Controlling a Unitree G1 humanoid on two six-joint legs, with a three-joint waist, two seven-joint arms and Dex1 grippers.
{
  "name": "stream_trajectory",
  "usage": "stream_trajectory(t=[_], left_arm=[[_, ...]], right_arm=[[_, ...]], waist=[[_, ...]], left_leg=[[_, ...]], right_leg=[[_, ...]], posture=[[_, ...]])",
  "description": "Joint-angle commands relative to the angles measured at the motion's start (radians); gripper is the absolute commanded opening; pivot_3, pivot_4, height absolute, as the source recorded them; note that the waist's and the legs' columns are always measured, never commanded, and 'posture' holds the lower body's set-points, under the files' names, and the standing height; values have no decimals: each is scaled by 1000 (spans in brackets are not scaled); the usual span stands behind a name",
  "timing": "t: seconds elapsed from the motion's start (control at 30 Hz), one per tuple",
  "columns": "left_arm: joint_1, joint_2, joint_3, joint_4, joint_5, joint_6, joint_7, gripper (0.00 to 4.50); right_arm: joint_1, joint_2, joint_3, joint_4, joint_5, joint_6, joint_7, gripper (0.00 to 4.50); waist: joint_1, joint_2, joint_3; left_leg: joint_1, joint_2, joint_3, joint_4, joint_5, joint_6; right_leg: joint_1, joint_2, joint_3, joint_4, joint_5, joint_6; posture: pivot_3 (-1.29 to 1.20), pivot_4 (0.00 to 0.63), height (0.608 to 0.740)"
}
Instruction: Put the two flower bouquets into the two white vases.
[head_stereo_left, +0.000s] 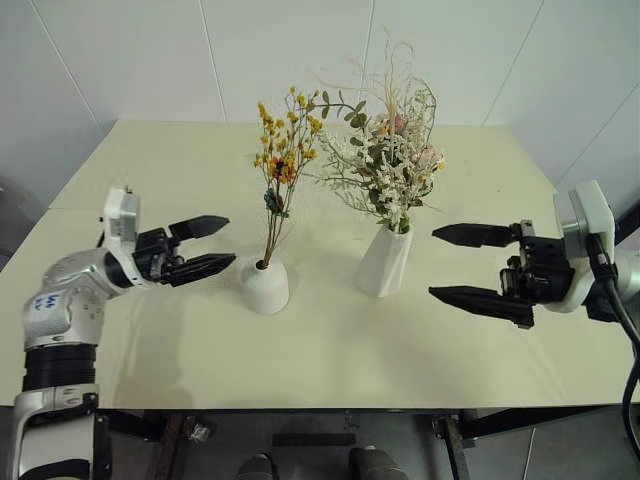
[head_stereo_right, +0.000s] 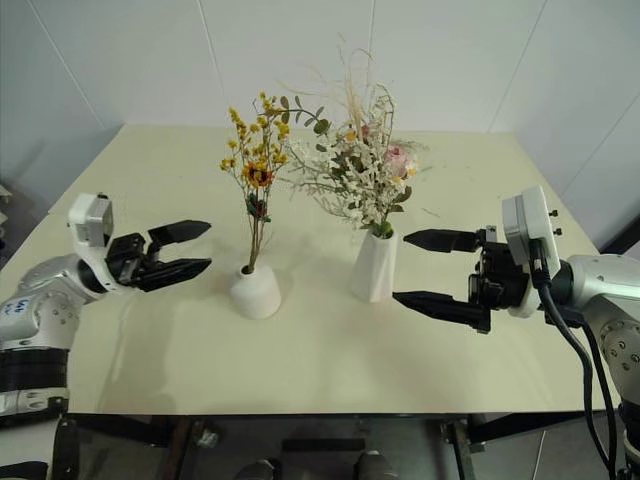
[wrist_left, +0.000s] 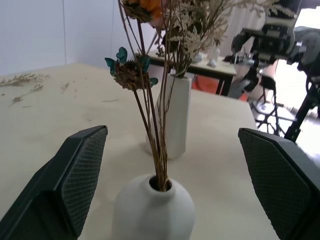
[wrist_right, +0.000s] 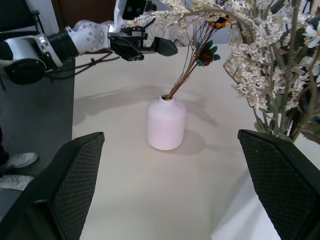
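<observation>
On the table (head_stereo_left: 180, 340), the slim yellow bouquet (head_stereo_left: 280, 160) stands in the short vase (head_stereo_left: 265, 287). At its 3 o'clock, the bushy pink bouquet (head_stereo_left: 395, 160) stands in the tall vase (head_stereo_left: 385, 262). The left gripper (head_stereo_left: 205, 246) is wide open and holds nothing, at 9 o'clock of the short vase. The right gripper (head_stereo_left: 460, 265) is wide open too, empty, at 3 o'clock of the tall vase.

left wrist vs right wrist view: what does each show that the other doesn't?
Left wrist alone: the tall vase whole, dried twigs scattered on the table, and the left hand's open fingers.

Right wrist alone: the left arm across the table, someone's shoes on the floor, and the right hand's open fingers.

Both: the short vase with the slim bunch in it, and the big bouquet.
</observation>
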Motion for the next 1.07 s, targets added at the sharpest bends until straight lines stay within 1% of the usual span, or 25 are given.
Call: stream_trajectory(t=[0.03, 0.17, 0.37, 0.57, 0.73, 0.83, 0.97, 1.07], left_arm=[[-11, 40, 39, 39, 17, -55, -20, 4478], [-17, 32, 43, 73, 17, -96, -29, 4478], [-14, 96, 64, 156, 52, -168, -51, 4478], [-42, 208, 51, 270, 110, -251, -136, 4478], [-118, 291, 48, 396, 152, -315, -201, 4478], [-161, 297, 31, 455, 172, -345, -222, 4478], [-153, 297, 36, 430, 159, -327, -223, 4478], [-132, 316, 46, 429, 155, -322, -232, 4478]], right_arm=[[-25, -14, 1, 11, -18, -26, 21, 4500], [-23, -6, 3, -4, -23, -20, 12, 4500], [23, -39, -39, -13, -21, -7, 24, 4500], [54, -83, -52, 31, -46, -14, 67, 4500], [71, -117, -82, 66, -56, -7, 90, 4500], [77, -117, -80, 72, -56, -9, 97, 4500], [77, -110, -82, 78, -56, -12, 102, 4500], [70, -97, -74, 71, -53, -17, 93, 4500]], waist=[[-1, 0, 0], [1, 0, 0], [1, 0, 0], [-3, 0, 0], [-1, 0, 0], [0, 0, 0], [-1, 0, 0], [-3, 0, 0]], left_leg=[[0, 0, 0, 0, 0, 0], [0, 0, 0, -2, 0, 0], [0, 0, 0, -4, 0, 0], [0, 1, 1, -4, 0, 0], [0, 1, 1, -4, 0, 0], [0, 1, 1, -4, 0, 0], [0, 1, 2, -4, 0, 0], [0, 1, 2, -4, 0, 0]], right_leg=[[0, 0, 0, 0, 0, 0], [-1, 0, 0, 0, -1, -1], [-2, 0, -1, 0, -1, -1], [-2, 0, -1, 0, -1, -2], [-2, 0, -1, 0, -1, -2], [-2, 0, -1, 0, -1, -2], [-3, 0, -1, 0, -1, -2], [-3, 0, -1, 1, -1, -2]], posture=[[0, 150, 740], [0, 150, 740], [0, 150, 740], [0, 150, 740], [0, 150, 740], [0, 150, 740], [0, 150, 740], [0, 150, 740]])
